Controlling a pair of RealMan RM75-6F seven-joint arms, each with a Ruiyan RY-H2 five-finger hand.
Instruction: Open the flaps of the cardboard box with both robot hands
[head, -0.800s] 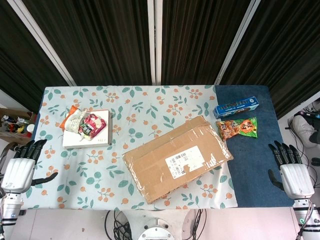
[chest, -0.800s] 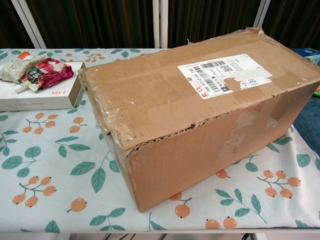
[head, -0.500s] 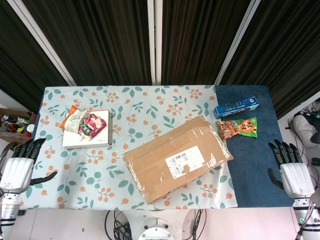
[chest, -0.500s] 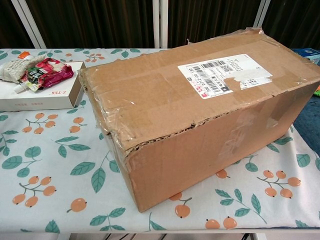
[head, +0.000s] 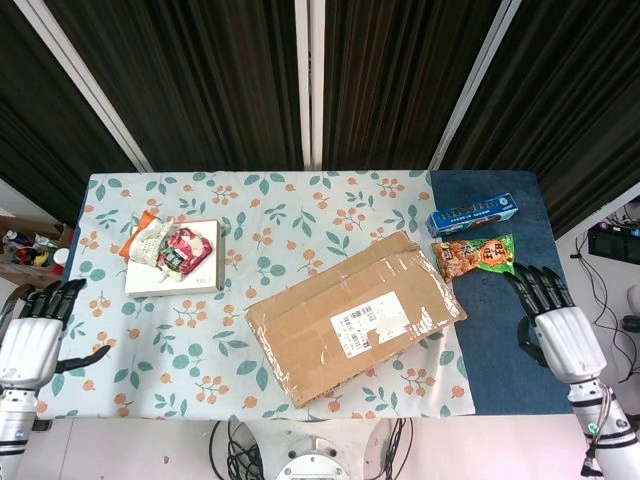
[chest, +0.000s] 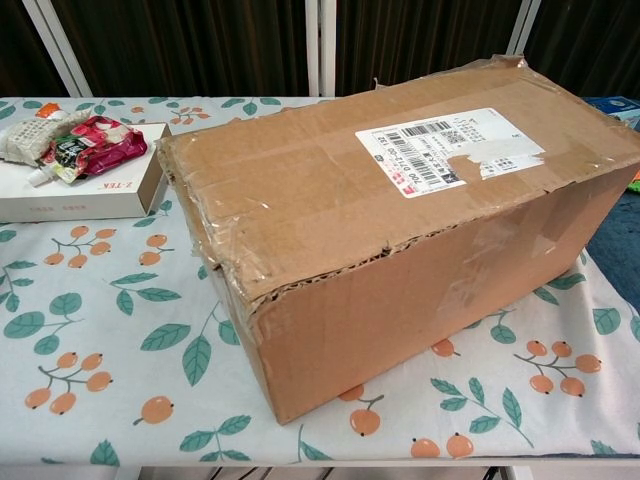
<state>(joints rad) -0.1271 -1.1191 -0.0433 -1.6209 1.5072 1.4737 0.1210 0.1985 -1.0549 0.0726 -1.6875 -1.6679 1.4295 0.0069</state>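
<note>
Robot hands flank a sealed parcel: at lower left of the head view, the left hand (head: 32, 338) hangs off the table's edge, fingers apart and holding nothing. At centre, the cardboard box (head: 355, 317) lies slantwise on the leaf-print cloth (head: 200, 350), flaps taped flat under a shipping label (chest: 448, 150). At lower right, the right hand (head: 558, 325) hovers over the blue mat (head: 500, 350), fingers spread and empty, near the box. Opening appears not yet begun; the right hand is moving in while the left stays away.

one cardboard box (head: 354, 317), one white box (head: 173, 270), two hands (head: 30, 340), three snack packs (head: 476, 254)
</note>
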